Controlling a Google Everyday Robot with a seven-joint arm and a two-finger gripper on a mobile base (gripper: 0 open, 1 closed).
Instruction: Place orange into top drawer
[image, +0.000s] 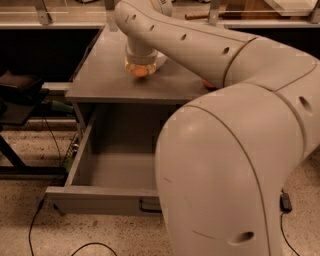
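The gripper (140, 67) is directly above the orange (140, 72), which rests on the bench (100, 75) at upper centre, though I cannot tell whether its jaws grip the fruit, and the open top drawer (95, 199) waits lower left.

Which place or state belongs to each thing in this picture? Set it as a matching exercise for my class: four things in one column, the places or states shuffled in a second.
Things:
1. orange
2. top drawer
3. hand
4. drawer handle

Places or states:
A. pulled open below the cabinet top
B. dark, low on the front panel, partly behind the robot's body
C. at the end of the white arm, down over the fruit
D. small and round, right at the grey cabinet top

Pairs: 1-D, 2-A, 3-C, 4-B
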